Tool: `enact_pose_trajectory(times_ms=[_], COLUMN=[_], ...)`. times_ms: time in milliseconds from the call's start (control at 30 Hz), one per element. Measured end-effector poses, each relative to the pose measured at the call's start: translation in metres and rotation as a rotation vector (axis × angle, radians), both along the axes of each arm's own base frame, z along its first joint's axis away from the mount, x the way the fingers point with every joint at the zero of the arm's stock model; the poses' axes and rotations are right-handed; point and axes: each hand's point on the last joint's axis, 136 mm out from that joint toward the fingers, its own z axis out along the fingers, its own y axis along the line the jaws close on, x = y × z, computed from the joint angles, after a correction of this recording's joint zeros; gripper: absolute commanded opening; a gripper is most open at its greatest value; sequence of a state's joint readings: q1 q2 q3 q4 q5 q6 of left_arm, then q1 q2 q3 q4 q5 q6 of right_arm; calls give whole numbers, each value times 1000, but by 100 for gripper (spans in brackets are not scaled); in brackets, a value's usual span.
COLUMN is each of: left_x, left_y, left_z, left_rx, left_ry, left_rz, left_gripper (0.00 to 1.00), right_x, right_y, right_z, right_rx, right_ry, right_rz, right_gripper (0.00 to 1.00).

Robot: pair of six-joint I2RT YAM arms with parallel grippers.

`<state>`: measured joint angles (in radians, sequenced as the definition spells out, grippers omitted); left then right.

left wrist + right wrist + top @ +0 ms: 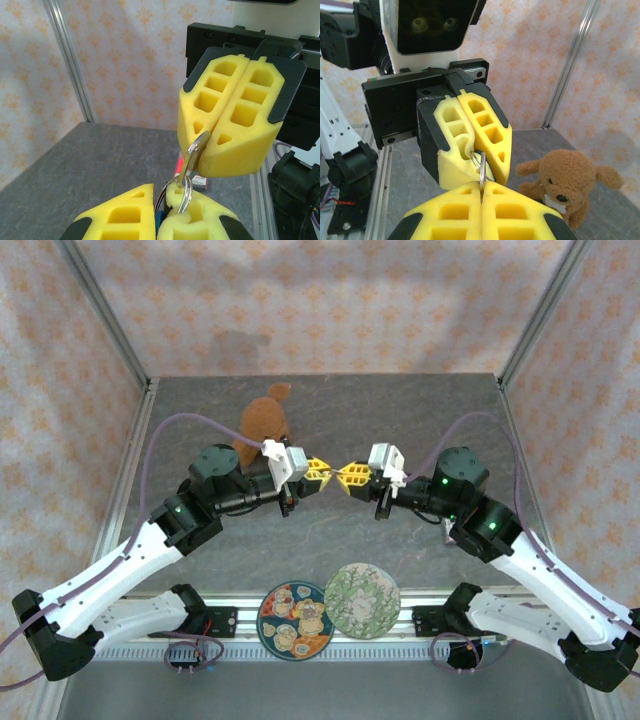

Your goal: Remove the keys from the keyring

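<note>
Top external view: I'm watching the left gripper (322,472) and the right gripper (347,476) meeting tip to tip, on the near side and to the right of the brown plush teddy bear (265,420). The left gripper's yellow jaws are clenching the thin silver wire keyring (188,197). The right gripper's jaws are pinching the blade of the flat silver metal key (195,155) hanging on that ring. The right wrist view is showing the bear sitting on the table beyond the joined fingertips.

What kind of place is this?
Probably a robot lab test cell: a grey table fenced by aluminium posts, patterned backdrop sheets around it, and the left arm and right arm bolted at its near edge.
</note>
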<state>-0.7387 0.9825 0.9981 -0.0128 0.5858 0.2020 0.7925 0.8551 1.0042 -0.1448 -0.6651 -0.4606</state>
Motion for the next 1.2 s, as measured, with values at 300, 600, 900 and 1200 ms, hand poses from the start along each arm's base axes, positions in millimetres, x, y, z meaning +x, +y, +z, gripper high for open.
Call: enact_pose_trajectory(times_ms=[300,600,900,1200], left_x=[-5,-9,-11,-11], left_y=[1,3,5,10], left_z=[-4,-1,6,-4], left_rx=[-10,-33,-21,13], left_ry=[59,120,146,195], left_rz=[-47,-104,-128,-124], left_gripper=[0,0,0,0], right_x=[-8,-15,-19,-19], right_y=[3,7,13,20], right_z=[-3,0,8,1], right_rx=[-63,-120,-204,-324], right_ry=[-86,-155,-217,-272], right_rz=[16,13,3,-9], right_gripper=[0,0,0,0])
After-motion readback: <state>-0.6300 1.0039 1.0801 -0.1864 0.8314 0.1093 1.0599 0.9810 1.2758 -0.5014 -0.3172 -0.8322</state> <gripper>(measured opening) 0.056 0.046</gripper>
